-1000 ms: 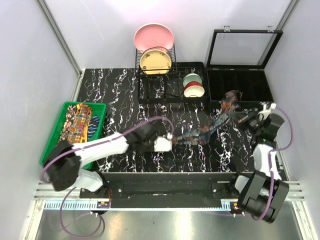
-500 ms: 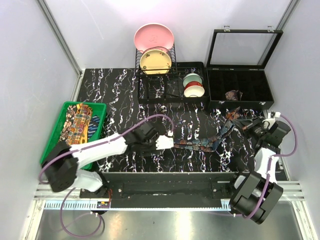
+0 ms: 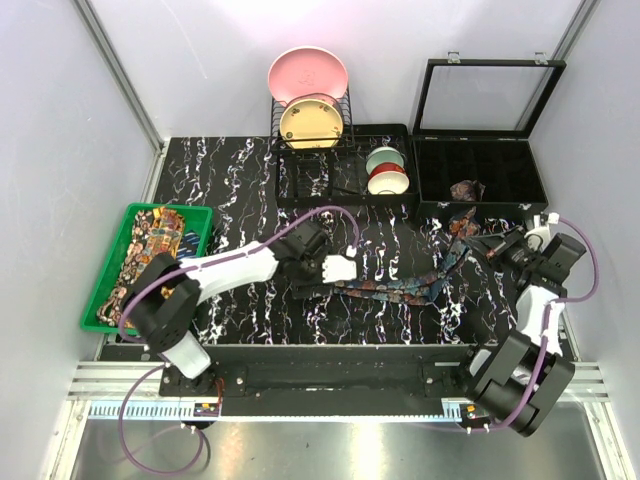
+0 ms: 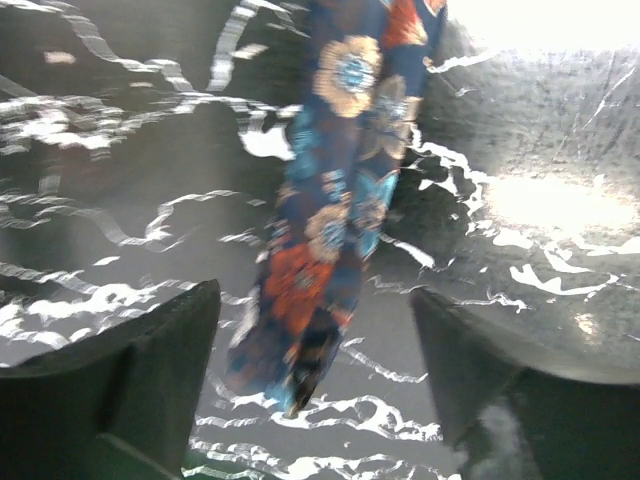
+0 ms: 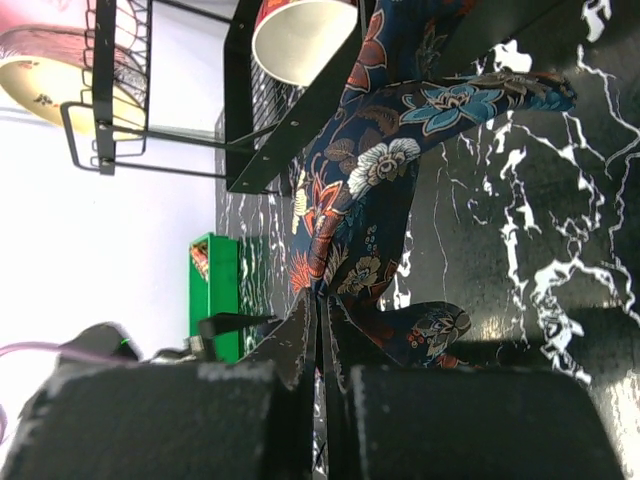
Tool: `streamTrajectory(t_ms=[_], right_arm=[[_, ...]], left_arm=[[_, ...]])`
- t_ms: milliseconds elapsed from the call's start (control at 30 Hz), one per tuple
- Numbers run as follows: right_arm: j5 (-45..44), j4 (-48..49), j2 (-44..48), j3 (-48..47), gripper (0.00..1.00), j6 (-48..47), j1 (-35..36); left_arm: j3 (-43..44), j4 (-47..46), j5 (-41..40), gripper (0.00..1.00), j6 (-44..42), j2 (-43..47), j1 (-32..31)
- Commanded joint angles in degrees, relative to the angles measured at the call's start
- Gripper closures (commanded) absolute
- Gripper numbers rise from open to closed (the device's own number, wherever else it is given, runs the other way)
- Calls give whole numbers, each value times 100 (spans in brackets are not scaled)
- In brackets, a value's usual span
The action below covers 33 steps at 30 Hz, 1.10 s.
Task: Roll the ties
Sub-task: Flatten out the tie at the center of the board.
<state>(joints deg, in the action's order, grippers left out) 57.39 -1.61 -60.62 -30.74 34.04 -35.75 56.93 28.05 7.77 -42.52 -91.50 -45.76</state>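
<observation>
A dark blue tie (image 3: 400, 290) with reddish flower motifs lies stretched across the black marbled table. Its narrow end (image 4: 330, 250) rests flat on the table between the fingers of my left gripper (image 3: 340, 268), which is open and holds nothing. My right gripper (image 3: 500, 244) is shut on the tie's wide end (image 5: 370, 180) near the table's right side, and the cloth folds around its jaws. A small brownish rolled tie (image 3: 466, 189) sits in the black case. More patterned ties (image 3: 150, 250) lie in the green bin.
The green bin (image 3: 200, 225) stands at the left edge. At the back, a dish rack (image 3: 310, 150) holds pink and yellow plates, with bowls (image 3: 386, 170) beside it. The open black compartment case (image 3: 480, 165) is at back right, close behind the right gripper.
My left gripper has opened and let go of the tie's narrow end. The right gripper has brought the wide end down, so the tie now lies lower and more sharply bent.
</observation>
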Motion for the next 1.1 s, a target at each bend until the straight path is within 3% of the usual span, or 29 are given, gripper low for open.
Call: streamTrajectory(t_ms=[0, 33, 67, 133, 200, 333, 400, 433, 567, 667, 733, 1000, 1067], right_arm=[[641, 820, -362, -379, 100, -239, -29], [677, 829, -406, -432, 100, -284, -46], [712, 863, -450, -511, 100, -432, -38], [713, 524, -731, -765, 98, -843, -38], [765, -38, -1107, -1073, 86, -1310, -73], [1116, -716, -1522, -1652, 81, -1828, -590], [952, -1575, -1767, -2013, 81, -2452, -766], [872, -2598, -1873, -2424, 81, -3342, -776], [-84, -4590, -2426, -3200, 89, -5132, -846], [-498, -5831, -2883, -3798, 78, -6653, -855], [-710, -6070, -3069, -4087, 70, -7024, -864], [-457, -5721, -3764, -4344, 70, -7131, -601], [-430, -5553, -3764, -4370, 71, -7052, -365]], left_arm=[[179, 33, -142, 41, -204, -525, 49], [126, 42, -188, 48, -195, -526, 180], [65, 51, -206, 63, -204, -465, 251], [-269, -1, -346, 74, -204, -281, 331], [-637, -63, -583, 85, -169, 88, 331], [-1086, -133, -969, 89, 33, 703, 322], [-1183, -169, -1251, 89, 156, 914, 322], [-1297, -169, -1330, 89, 174, 976, 322], [-1570, -248, -1567, 88, 104, 1292, 304], [-1780, -309, -1621, 88, -54, 1574, 260], [-1904, -336, -1717, 88, -281, 1732, 252], [-2580, -248, -1586, 90, -1406, 2681, 471], [-2686, -265, -1297, 90, -1890, 2891, 951]])
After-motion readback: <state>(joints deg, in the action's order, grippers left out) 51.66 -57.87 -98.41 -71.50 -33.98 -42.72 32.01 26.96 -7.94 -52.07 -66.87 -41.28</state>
